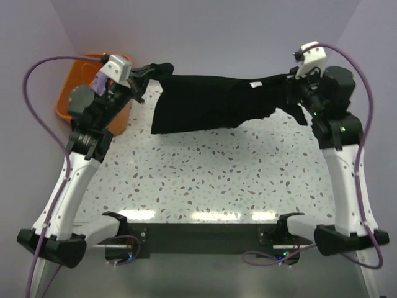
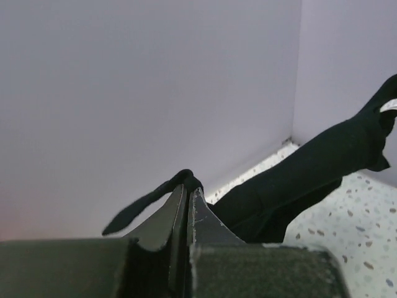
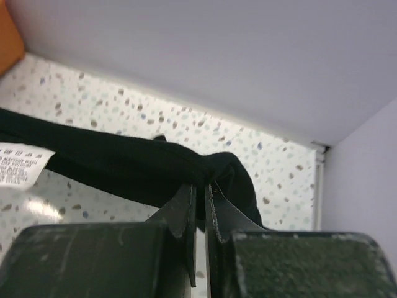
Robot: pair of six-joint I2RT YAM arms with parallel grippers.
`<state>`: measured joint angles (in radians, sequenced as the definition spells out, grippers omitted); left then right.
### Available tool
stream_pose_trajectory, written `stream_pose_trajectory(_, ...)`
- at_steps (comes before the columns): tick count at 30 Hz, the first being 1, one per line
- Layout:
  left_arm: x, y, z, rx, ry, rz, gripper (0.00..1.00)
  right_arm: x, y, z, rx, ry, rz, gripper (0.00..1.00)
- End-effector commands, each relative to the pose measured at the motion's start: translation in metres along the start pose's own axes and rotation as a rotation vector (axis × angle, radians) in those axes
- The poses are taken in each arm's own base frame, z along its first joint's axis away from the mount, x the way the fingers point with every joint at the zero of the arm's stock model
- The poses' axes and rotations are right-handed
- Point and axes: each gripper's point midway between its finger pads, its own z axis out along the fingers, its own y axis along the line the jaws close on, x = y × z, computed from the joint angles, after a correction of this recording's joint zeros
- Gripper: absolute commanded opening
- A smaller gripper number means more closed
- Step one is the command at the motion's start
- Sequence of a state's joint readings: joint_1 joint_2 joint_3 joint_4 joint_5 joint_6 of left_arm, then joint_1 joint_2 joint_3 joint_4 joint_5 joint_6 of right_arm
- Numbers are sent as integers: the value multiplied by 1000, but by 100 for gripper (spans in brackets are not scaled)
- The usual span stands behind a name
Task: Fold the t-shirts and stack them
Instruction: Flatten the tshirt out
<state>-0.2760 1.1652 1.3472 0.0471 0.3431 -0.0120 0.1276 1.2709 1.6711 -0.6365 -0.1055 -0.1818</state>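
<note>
The black t-shirt [image 1: 211, 102] hangs stretched between both grippers above the far part of the speckled table. My left gripper [image 1: 151, 70] is shut on its left end; in the left wrist view [image 2: 187, 186] a pinch of black cloth [image 2: 180, 179] pokes out past the fingertips. My right gripper [image 1: 291, 84] is shut on the right end; in the right wrist view [image 3: 200, 185] the cloth [image 3: 136, 164] bunches over the fingertips, with a white label [image 3: 22, 162] at the left. A lavender cloth is in view in the orange tub; no orange shirt is in view.
An orange plastic tub [image 1: 71, 90] stands at the far left behind the left arm. Lavender walls close the back and sides, meeting in a corner [image 3: 319, 149]. The speckled table [image 1: 217, 180] spreads below the shirt.
</note>
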Motion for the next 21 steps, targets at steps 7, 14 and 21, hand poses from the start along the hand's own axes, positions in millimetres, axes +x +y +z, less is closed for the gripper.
stream_pose_trajectory(7,-147,-30,-90,8,-404,101,0,-136,-64,-184,426,-575,64,0)
stream_pose_trajectory(14,-163,-11,-77,-70,-414,24,0,-162,-68,-157,412,-603,2,0)
stream_pose_trajectory(21,-36,54,-5,-300,-54,-46,0,-107,-62,5,297,-416,-125,0)
